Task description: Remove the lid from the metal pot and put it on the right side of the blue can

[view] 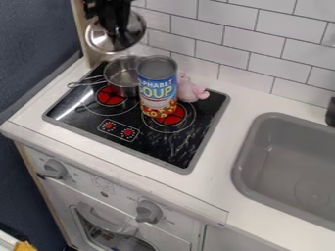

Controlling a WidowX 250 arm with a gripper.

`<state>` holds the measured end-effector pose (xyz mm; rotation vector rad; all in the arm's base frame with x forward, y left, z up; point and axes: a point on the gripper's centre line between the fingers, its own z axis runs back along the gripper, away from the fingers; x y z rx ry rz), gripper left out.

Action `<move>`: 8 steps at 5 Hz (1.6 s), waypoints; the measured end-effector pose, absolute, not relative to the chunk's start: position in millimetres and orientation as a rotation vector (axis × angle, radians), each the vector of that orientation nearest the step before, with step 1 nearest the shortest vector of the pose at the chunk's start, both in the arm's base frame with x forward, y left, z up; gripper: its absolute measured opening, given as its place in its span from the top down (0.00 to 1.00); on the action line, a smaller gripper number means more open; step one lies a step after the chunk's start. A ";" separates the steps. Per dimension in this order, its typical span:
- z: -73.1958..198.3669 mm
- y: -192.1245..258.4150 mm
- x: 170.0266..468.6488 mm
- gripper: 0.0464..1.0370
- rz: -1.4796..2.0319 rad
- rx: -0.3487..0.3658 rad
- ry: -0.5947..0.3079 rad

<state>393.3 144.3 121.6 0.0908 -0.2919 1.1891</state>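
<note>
The gripper is clamped on the metal lid, holding it tilted in the air above the metal pot, which sits on the black stovetop beside the blue can

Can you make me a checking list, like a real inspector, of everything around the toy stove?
Surface: black stovetop set in a white counter
Pot: lid off, on the stovetop
Lid: held up above the pot, not yet beside the can
Blue can: upright, partly over the right burner
Clutter: pink toy right behind the can
Gripper: holding the lid
Cables: nothing seen
Surroundings: gray sink on the right, white tiles behind
</note>
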 end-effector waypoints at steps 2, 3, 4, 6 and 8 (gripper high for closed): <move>143.4 51.5 385.4 0.78 0.927 0.026 -0.309; 128.5 10.3 384.8 0.78 0.783 0.057 -0.303; 109.5 -20.4 377.4 0.78 0.674 0.050 -0.286; 60.8 -38.2 375.8 0.78 0.610 0.063 -0.221; 16.8 -43.8 381.2 0.78 0.578 0.069 -0.146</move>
